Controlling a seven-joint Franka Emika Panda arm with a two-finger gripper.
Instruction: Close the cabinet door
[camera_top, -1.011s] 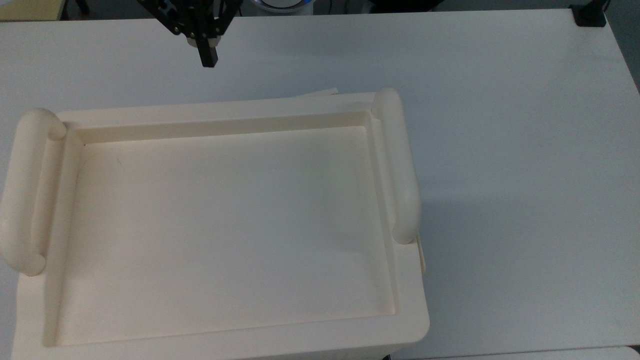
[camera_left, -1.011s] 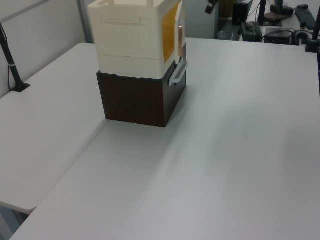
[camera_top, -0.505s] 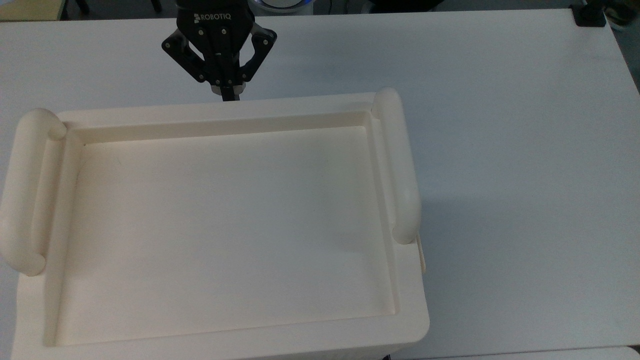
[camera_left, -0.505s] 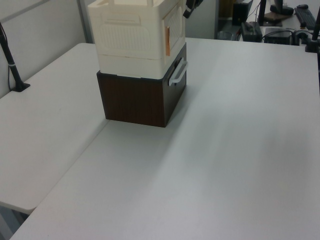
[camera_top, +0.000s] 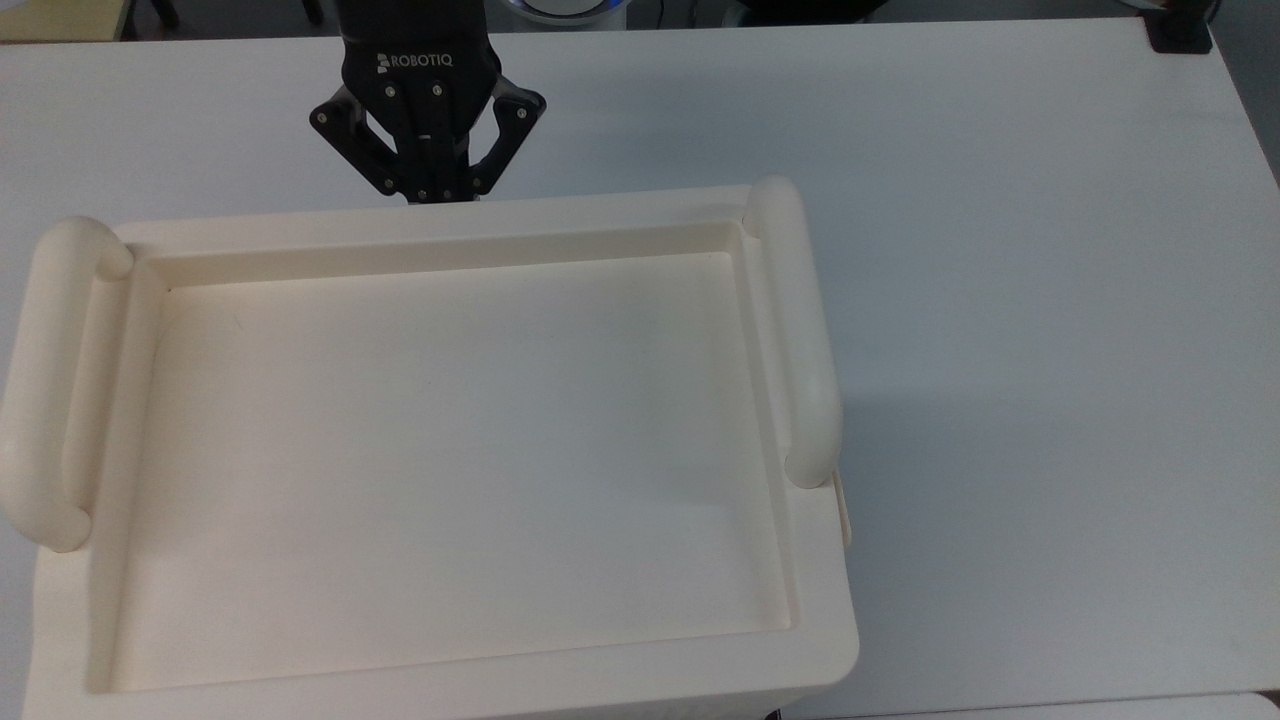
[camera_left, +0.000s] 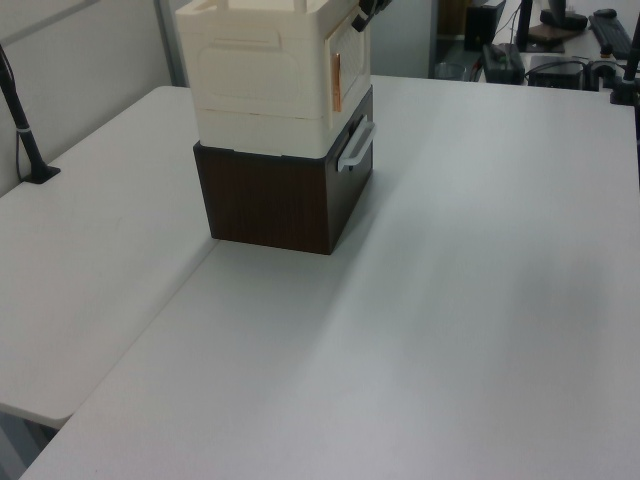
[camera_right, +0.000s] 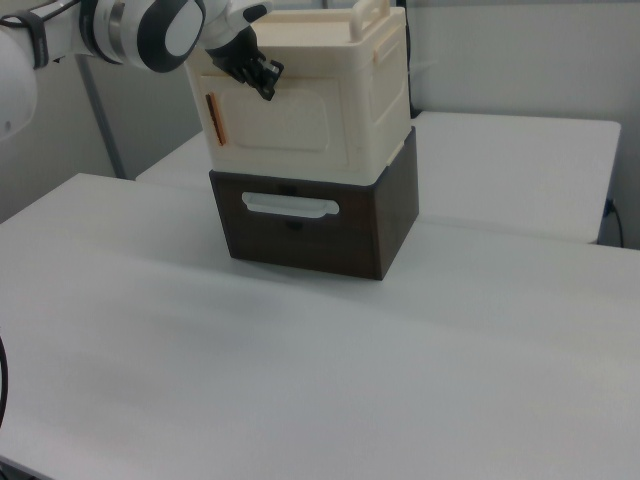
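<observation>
The cream cabinet (camera_top: 815, 590) shows its recessed top and two rounded bar handles (camera_top: 800, 330) in the top view. In the right view its cabinet door (camera_right: 285, 125) lies flush with the front face, brown fittings (camera_right: 213, 118) along its left edge. My black gripper (camera_right: 265, 82) is shut, and its tips touch the door's upper part. In the top view the gripper (camera_top: 435, 190) hangs just past the cabinet's far edge, fingertips hidden behind the rim. In the left view the door (camera_left: 343, 65) faces right, with the gripper (camera_left: 362, 18) at its top corner.
The cabinet sits on a dark brown drawer unit (camera_right: 310, 245) with a pale handle (camera_right: 290, 207). White table (camera_top: 1000, 300) spreads to the top view's right. A black clamp (camera_top: 1180, 25) sits at the far corner. A black pole (camera_left: 25, 120) stands at the left view's left.
The door swung from ajar, with the orange inside showing, to flush against the cabinet. The gripper came in toward the cabinet's far edge, pushing against the door.
</observation>
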